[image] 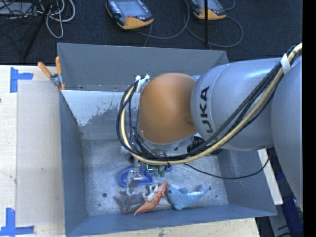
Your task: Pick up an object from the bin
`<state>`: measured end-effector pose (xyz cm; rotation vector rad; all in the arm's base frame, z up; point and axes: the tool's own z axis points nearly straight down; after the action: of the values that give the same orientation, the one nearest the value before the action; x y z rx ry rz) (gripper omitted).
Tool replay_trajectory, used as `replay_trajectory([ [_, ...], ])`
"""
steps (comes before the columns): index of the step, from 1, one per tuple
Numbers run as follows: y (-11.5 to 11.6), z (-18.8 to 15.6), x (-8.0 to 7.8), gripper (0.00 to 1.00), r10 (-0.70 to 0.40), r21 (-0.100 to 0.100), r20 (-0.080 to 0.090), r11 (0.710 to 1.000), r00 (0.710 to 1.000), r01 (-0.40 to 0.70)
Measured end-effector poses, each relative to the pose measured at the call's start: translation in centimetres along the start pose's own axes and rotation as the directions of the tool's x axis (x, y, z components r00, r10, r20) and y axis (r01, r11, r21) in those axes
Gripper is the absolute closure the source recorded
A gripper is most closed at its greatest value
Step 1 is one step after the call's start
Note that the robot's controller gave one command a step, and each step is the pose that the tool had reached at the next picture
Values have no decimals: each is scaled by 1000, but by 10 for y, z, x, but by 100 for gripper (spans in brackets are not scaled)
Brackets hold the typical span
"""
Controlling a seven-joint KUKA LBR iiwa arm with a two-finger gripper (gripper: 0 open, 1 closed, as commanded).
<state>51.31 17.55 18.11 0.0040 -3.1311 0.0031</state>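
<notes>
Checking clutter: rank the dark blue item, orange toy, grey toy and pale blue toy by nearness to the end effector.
1. Dark blue item, beside end effector.
2. Orange toy, grey toy, lower in view: too close to call.
3. Pale blue toy, rightmost.

A single camera looks steeply down into the grey bin (94, 162) from close above, slightly off to one side; the arm (237, 107) reaches in over the bin's right rim.

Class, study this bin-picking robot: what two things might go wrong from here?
1. The gripper hangs over a tight cluster: dark blue piece, orange lizard toy, grey toy. It may catch two or none.
2. The cluster lies close to the bin's near wall, which may crowd the grasp.
</notes>
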Motion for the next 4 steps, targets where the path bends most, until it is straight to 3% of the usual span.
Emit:
replay_trajectory([
  [1, -1, -4, -2, 0, 4, -2, 8, 1000, 1000, -4],
  [2, -31, 52, -16, 0, -98, -1, 11, 995, 995, 98],
  [3, -54, 110, -29, 0, -102, -6, 15, 995, 995, 102],
  [4, -56, 108, -40, 0, -205, -1, 13, 979, 979, 206],
])
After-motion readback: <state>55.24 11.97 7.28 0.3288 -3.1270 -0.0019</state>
